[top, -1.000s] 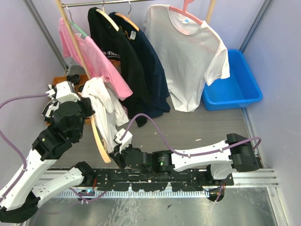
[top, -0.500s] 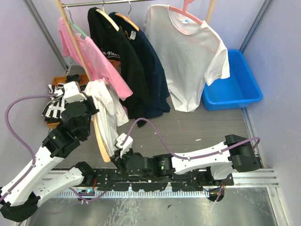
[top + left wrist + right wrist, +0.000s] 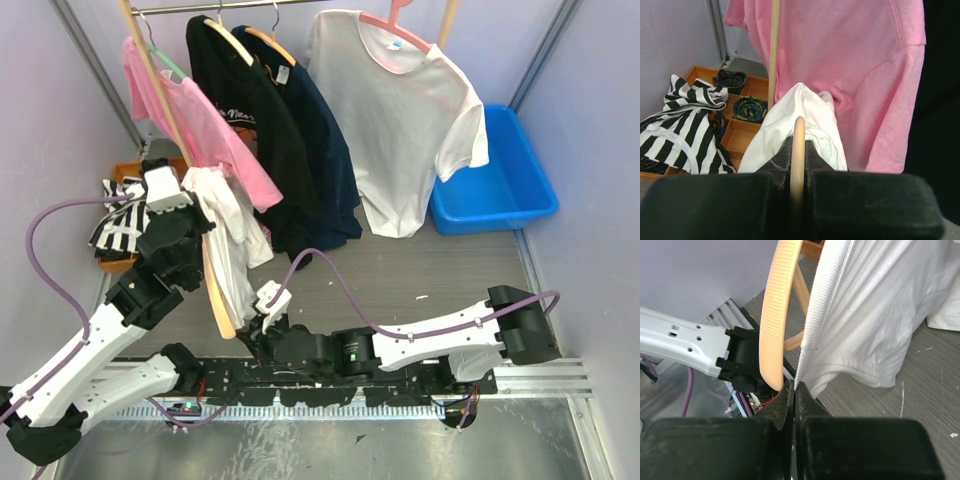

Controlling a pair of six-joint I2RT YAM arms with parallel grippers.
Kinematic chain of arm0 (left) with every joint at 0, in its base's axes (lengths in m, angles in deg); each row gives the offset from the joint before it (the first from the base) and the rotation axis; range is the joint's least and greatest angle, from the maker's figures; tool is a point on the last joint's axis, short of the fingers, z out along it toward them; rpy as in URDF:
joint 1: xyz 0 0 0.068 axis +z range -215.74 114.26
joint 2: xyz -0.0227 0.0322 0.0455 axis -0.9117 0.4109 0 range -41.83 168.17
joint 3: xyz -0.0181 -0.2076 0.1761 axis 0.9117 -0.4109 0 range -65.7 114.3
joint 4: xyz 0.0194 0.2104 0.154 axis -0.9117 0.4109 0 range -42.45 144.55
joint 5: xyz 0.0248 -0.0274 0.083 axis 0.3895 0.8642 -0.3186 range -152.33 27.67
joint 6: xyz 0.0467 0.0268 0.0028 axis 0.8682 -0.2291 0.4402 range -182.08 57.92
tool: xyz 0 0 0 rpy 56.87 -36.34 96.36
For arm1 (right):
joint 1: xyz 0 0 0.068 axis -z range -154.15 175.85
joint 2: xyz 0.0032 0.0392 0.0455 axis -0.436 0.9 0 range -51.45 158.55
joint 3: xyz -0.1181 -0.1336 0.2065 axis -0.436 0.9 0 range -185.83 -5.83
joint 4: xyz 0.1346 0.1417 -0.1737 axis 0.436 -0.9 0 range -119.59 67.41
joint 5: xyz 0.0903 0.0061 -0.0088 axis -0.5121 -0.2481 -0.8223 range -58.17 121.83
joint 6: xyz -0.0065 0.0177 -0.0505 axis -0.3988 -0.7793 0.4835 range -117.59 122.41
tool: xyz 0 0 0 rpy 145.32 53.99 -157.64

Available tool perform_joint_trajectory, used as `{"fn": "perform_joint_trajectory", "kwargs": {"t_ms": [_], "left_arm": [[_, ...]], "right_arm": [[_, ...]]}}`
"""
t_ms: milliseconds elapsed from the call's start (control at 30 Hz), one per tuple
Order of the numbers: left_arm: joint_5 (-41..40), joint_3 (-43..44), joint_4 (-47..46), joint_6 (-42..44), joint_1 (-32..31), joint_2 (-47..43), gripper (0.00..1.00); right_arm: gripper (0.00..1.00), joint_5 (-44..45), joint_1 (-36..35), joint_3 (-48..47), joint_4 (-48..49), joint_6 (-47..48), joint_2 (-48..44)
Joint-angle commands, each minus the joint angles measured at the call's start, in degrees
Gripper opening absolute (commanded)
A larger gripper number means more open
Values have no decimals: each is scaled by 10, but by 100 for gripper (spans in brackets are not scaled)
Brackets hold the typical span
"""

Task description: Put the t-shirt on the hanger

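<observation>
- The left fingers point(image 3: 730, 205) are clenched on the wooden hanger point(image 3: 798, 150), whose arm runs edge-on out from between them.
- Just beyond those fingers, the plain white t-shirt point(image 3: 815, 115) is bunched over the hanger's far end.
- The right fingers point(image 3: 715, 450) are clenched on the t-shirt's ribbed edge. The hanger's curved arm is just to their left, and the cloth hangs to their right.
- Straight past the left fingers, a pink t-shirt point(image 3: 865, 65) hangs close behind the bunched cloth. A wooden rack pole point(image 3: 773, 50) stands just left of it.
- Lower and to the left lies an orange compartment tray point(image 3: 740, 137) with dark rolled-up items point(image 3: 750, 109). A black-and-white striped garment point(image 3: 685, 125) is draped over it.
- Well to the right hang a black top point(image 3: 250, 130), a navy top point(image 3: 330, 170) and a second white t-shirt point(image 3: 400, 130), with a blue bin point(image 3: 500, 185) beyond.
- The left arm point(image 3: 100, 330) slants up from its base to the hanger.
- The right arm point(image 3: 440, 335) lies low along the counter's point(image 3: 430, 260) near edge, reaching leftward.
</observation>
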Motion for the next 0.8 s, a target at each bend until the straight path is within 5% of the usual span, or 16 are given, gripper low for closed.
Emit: {"fn": "perform_joint_trajectory", "kwargs": {"t_ms": [0,767], "left_arm": [[-104,17,-276,42,21,5,0],[-123,19,-403,157,22,49,0]], "right_arm": [[1,-206,-104,42,-96,-31,-21],[1,-291,-114,144,-31,-61,-143]]}}
